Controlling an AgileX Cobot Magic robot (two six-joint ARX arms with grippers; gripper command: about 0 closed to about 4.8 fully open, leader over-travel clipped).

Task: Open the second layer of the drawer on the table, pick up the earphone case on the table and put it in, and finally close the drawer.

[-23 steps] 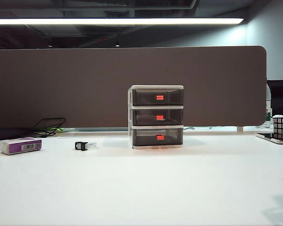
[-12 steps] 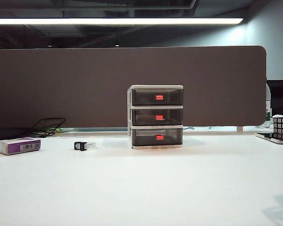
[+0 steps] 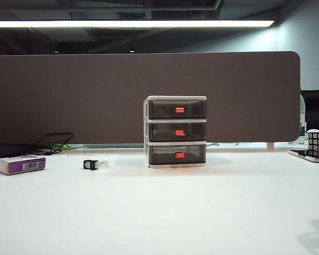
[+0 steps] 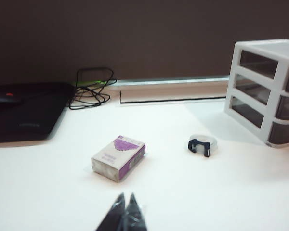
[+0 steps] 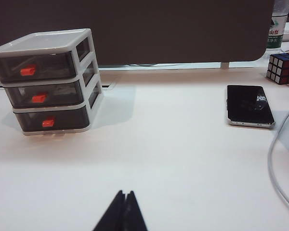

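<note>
The drawer (image 3: 176, 132) stands mid-table, a white-framed unit with three dark translucent drawers and red handles, all pushed in. The second layer (image 3: 170, 132) is shut; in the right wrist view it is the middle drawer (image 5: 43, 96). The left wrist view shows only the side of the unit (image 4: 267, 91). The earphone case shows in no view. My left gripper (image 4: 127, 194) is shut and empty, low over the table (image 3: 165, 212), short of the purple-and-white box. My right gripper (image 5: 125, 191) is shut and empty over bare table, well short of the drawer. Neither gripper appears in the exterior view.
A white-and-purple box (image 4: 119, 158) and a small black clip on a pale rounded piece (image 4: 203, 145) lie left of the drawer. A black pad (image 4: 19, 113) and cables (image 4: 89, 89) sit at the far left. A phone (image 5: 249, 106), a puzzle cube (image 5: 282, 67) and a white cable (image 5: 279, 163) lie to the right.
</note>
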